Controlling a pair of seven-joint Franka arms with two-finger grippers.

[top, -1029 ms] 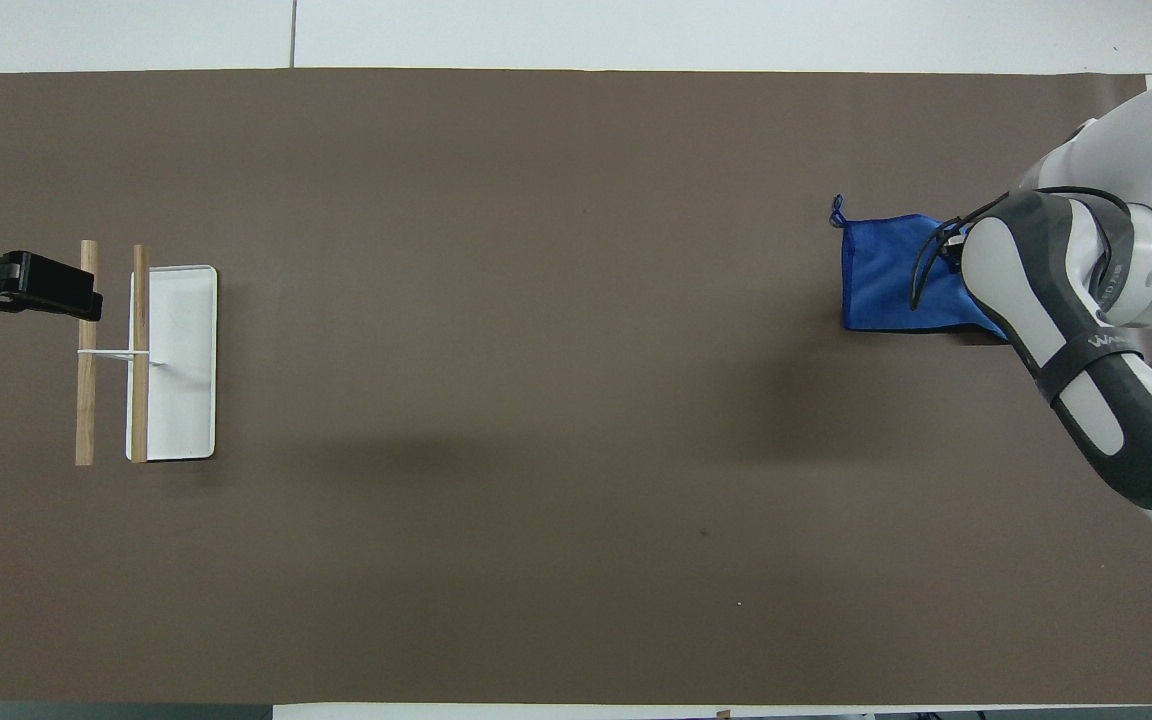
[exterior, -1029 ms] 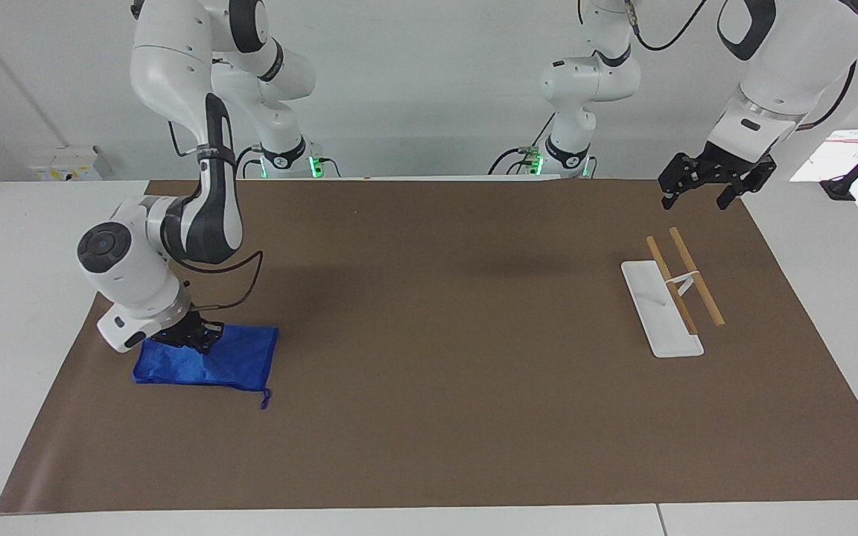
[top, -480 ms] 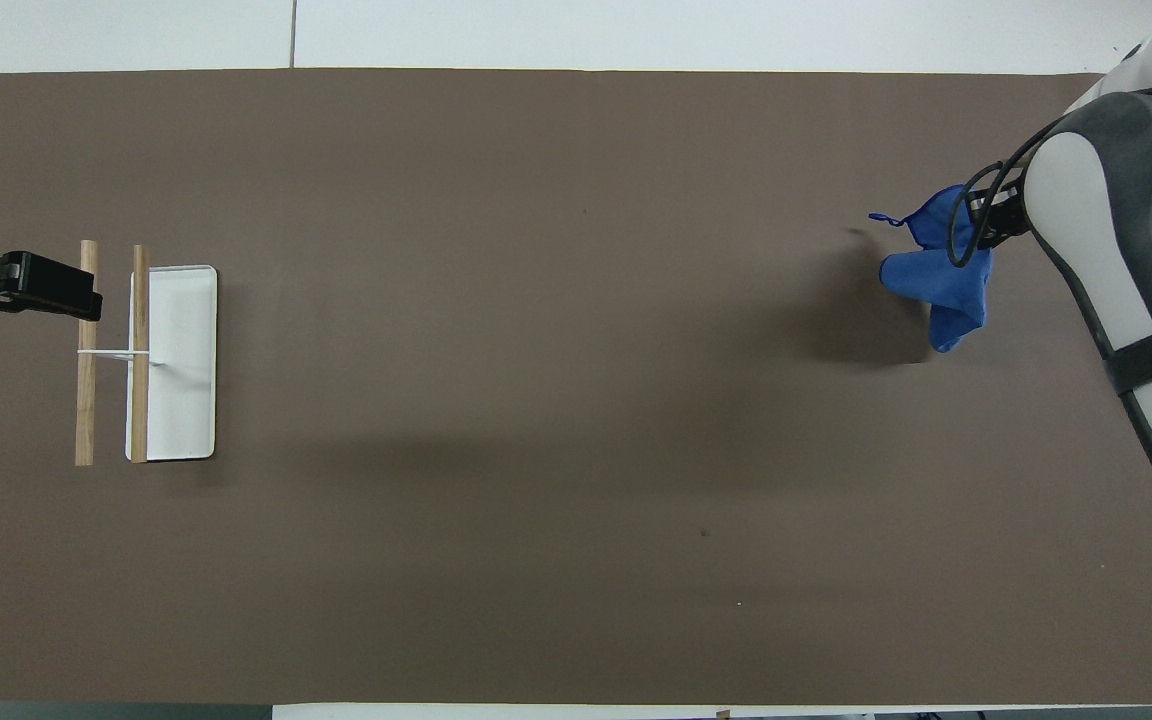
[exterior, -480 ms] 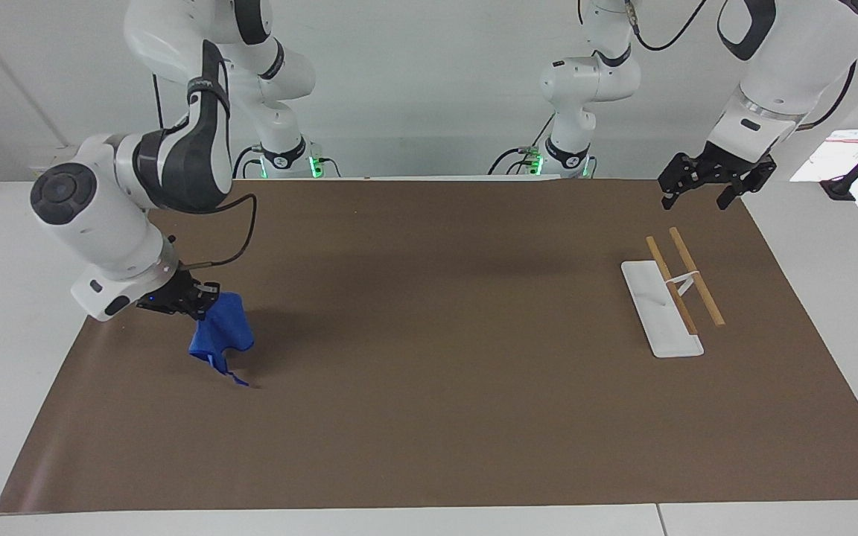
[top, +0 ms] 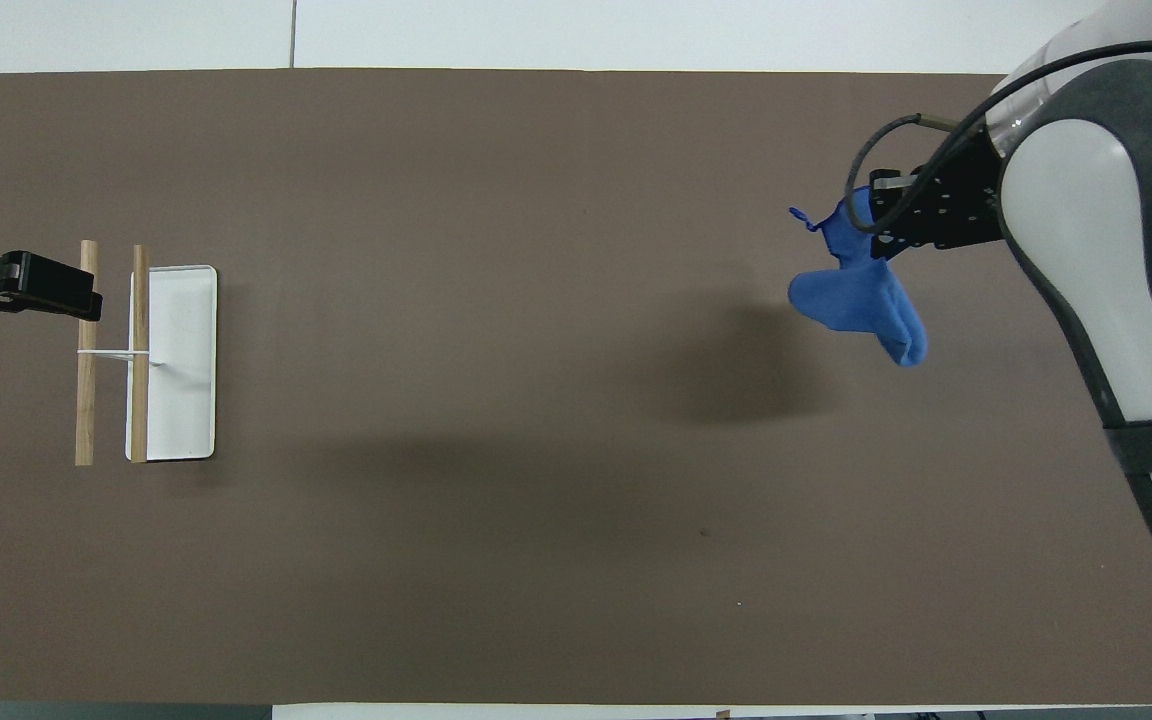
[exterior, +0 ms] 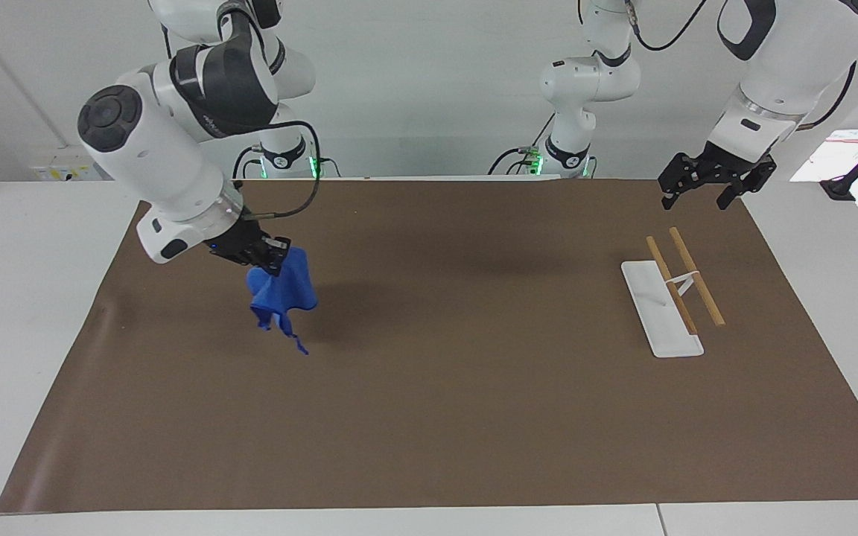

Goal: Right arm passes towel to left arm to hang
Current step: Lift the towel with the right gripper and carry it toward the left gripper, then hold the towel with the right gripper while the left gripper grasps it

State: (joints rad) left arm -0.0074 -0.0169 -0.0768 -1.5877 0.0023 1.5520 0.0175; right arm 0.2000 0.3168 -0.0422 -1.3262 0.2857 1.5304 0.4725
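Right claw [exterior: 271, 260]: I see it clenched on the towel [exterior: 281, 292], raised over the brown mat [exterior: 429, 417] toward the right arm's end of the table [exterior: 19, 246].
Towel: bunched, dangling clear of the mat, string loop hanging lowest.
Left claw [exterior: 704, 195]: I see it released, waiting above the mat's edge near the rack [exterior: 671, 294].
Rack: white base, two wooden rails.

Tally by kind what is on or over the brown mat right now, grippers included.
Blue towel, hanging from the shut right gripper: 1
Rack with wooden bars, white base: 1
Grippers, counting the open left gripper waiting above the rack's end of the mat: 2
Total: 4
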